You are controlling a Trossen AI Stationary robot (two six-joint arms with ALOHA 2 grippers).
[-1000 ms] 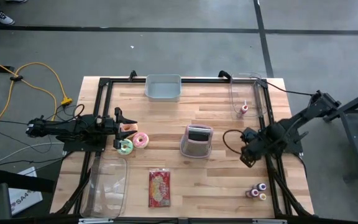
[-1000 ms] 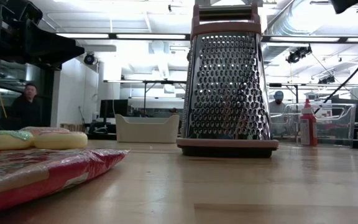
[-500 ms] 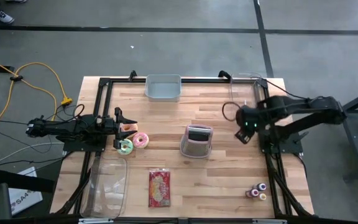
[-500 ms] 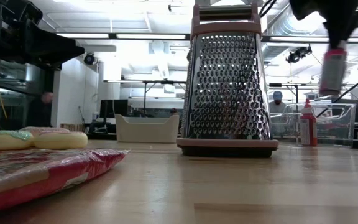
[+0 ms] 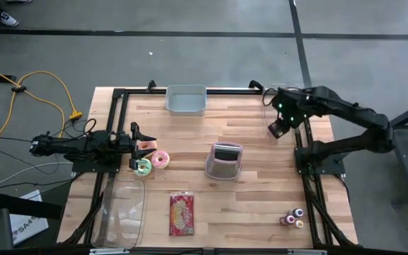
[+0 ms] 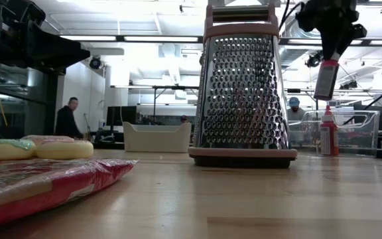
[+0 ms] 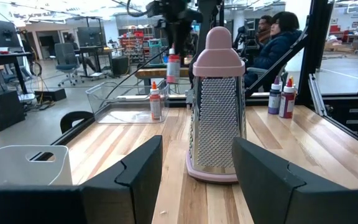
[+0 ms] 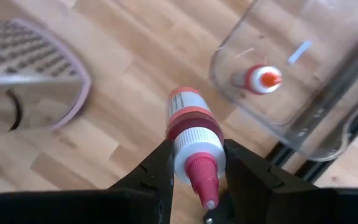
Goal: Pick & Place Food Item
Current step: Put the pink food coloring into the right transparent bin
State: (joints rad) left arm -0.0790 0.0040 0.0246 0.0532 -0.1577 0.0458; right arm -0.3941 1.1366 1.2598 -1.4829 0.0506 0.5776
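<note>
Two grippers: right gripper [image 8: 194, 163] jaws clamping one red bottle [image 8: 191, 134], left gripper [image 7: 194, 171] jaws apart.

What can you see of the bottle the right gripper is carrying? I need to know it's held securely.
The bottle is small, with a whitish-grey label, a white neck and a red nozzle cap; it looks like plastic. The right gripper is shut on it near the neck, one finger pressing each side. It hangs in the air over the table, nozzle uppermost and slightly tilted in the low view, close to the clear bin that already holds a similar bottle. Nothing else touches it.
</note>
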